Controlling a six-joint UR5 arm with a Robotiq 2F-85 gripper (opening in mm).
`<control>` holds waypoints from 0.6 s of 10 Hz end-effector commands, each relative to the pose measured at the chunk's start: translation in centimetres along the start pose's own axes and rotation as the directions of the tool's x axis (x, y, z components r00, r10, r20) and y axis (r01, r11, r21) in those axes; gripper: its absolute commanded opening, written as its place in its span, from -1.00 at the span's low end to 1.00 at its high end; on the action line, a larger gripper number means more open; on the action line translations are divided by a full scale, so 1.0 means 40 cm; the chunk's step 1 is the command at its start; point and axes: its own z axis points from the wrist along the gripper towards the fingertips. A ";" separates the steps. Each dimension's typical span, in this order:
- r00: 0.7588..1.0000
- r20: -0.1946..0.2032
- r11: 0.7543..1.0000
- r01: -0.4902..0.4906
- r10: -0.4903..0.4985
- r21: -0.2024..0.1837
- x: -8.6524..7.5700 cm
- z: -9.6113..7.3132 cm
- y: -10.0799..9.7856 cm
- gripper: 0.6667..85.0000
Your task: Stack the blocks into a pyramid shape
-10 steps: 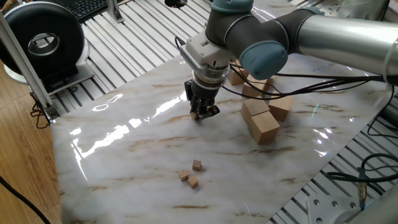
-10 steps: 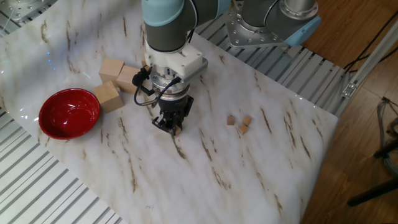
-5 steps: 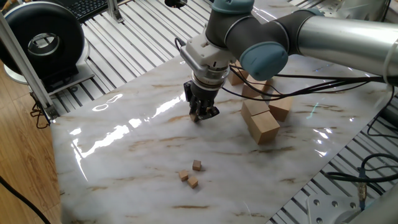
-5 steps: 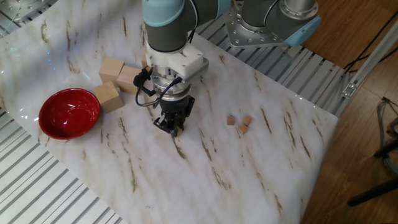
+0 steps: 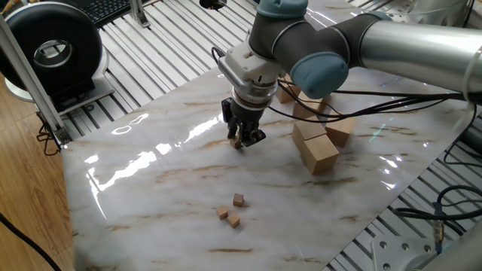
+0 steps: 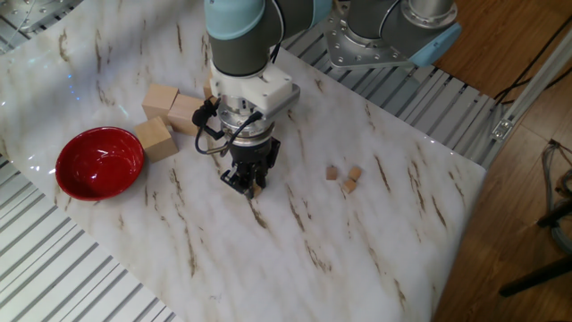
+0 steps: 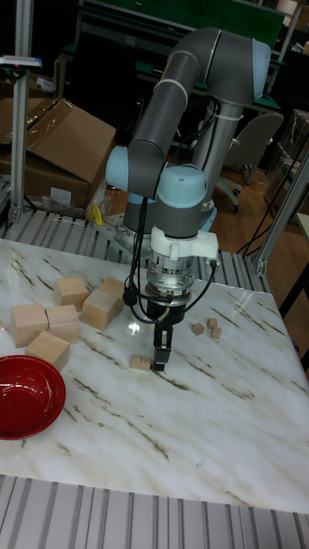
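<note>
Evidently the hand (image 7: 160, 356) is hanging low over the marble surface (image 5: 151, 188), its fingertips right at a pair of small cubes. In the tall fixed view the cubes are sitting just beside the fingers. The other fixed view is showing only a tan speck at the tips, so I cannot tell whether the fingers are spread, pressed together or pinching it. Three tiny cubes (image 6: 345, 177) are lying in a loose cluster well apart from the hand, on the side away from the large wooden blocks (image 6: 165, 116) and red bowl (image 6: 63, 170). Being small bare wood, each cube is probably feather-light and rigid. It is likely skidding easily on the glossy surface and tipping if nudged. The best hold is looking like two opposite flat faces, squarely and centred, with light pressure.
</note>
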 end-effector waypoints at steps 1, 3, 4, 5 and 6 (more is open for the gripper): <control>1.000 0.017 1.000 -0.009 0.009 -0.005 -0.009 -0.002 0.003 -0.13; 1.000 0.022 1.000 -0.020 0.020 -0.005 -0.020 0.002 0.009 -0.16; 1.000 0.020 1.000 -0.020 0.020 -0.005 -0.019 0.002 0.009 -0.18; 1.000 0.020 1.000 -0.022 0.022 -0.007 -0.020 0.003 0.010 -0.19; 1.000 0.019 1.000 -0.018 0.018 -0.004 -0.019 0.003 0.009 -0.18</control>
